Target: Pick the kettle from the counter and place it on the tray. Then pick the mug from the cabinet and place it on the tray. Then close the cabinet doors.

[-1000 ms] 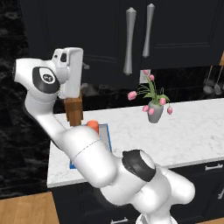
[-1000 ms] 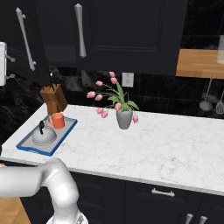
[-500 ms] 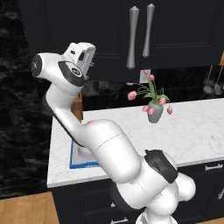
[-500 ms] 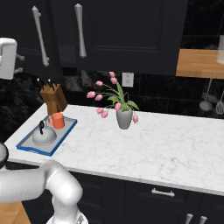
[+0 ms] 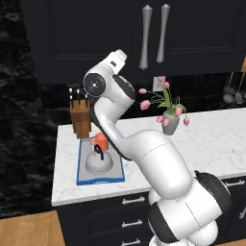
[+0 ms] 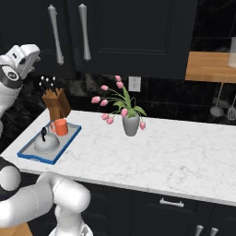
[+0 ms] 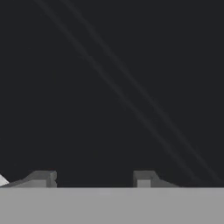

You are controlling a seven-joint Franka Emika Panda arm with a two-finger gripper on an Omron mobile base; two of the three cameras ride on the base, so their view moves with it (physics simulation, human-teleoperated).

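Left base view: kettle point(image 5: 100, 162) and mug point(image 5: 101, 141) sit on the tray point(image 5: 81, 169). Right base view: left cabinet door looks ajar. Hand view: gripper point(image 7: 92, 178) open, empty — black panel straight ahead.

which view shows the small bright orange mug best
The right base view: the small bright orange cylindrical mug stands unobstructed on the blue-rimmed tray. In the left base view the arm partly hides it. The hand view faces a dark panel.
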